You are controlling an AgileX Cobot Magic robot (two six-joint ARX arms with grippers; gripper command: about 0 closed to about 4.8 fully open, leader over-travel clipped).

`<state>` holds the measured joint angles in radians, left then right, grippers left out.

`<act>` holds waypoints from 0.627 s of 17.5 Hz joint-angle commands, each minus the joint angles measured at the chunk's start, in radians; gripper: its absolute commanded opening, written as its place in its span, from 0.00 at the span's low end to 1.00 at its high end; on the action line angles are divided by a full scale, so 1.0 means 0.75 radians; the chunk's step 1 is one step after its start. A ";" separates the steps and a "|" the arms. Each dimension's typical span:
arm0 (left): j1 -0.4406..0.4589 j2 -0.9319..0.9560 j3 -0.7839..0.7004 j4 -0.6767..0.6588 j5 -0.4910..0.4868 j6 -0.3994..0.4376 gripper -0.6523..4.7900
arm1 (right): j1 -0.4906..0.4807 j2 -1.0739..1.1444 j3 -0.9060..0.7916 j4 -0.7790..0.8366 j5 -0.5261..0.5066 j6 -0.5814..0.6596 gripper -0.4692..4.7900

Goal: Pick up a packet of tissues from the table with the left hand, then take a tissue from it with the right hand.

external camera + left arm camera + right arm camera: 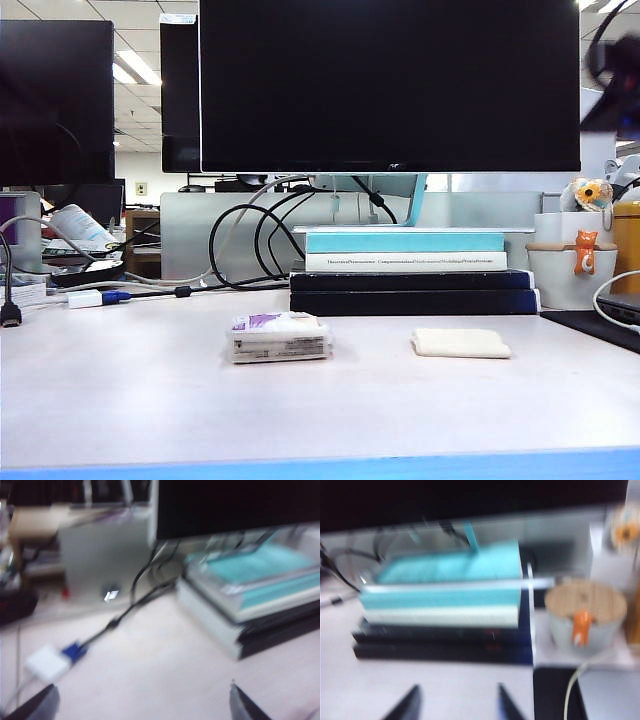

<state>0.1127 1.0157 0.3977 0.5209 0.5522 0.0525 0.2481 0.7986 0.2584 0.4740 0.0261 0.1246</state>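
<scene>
While the small white purple-topped plastic packet of tissues [279,337] is lying untouched at lower centre, the left gripper [142,702], fingers wide, is pointing nearly level above the table; the right gripper [456,705], fingers apart, is being kept clear

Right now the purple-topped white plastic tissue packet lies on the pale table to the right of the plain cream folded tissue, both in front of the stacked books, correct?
Not quite. The exterior view shows the purple-topped white plastic tissue packet lying left of the plain cream folded tissue, not right. Both rest on the pale table before the stacked books.
</scene>
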 commanded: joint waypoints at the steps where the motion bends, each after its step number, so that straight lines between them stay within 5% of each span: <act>1: -0.004 -0.153 -0.065 0.016 -0.112 -0.012 1.00 | 0.001 -0.148 -0.078 0.112 0.019 -0.032 0.46; 8: -0.004 -0.726 -0.372 0.006 -0.280 -0.083 0.89 | 0.001 -0.544 -0.289 0.053 0.143 -0.041 0.46; 11: -0.004 -0.917 -0.407 -0.221 -0.411 -0.095 0.79 | -0.001 -0.550 -0.345 -0.067 0.158 -0.083 0.46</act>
<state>0.1101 0.3534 0.0982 0.4278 0.2733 -0.0170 0.2470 0.3878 0.0109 0.4446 0.1387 0.0883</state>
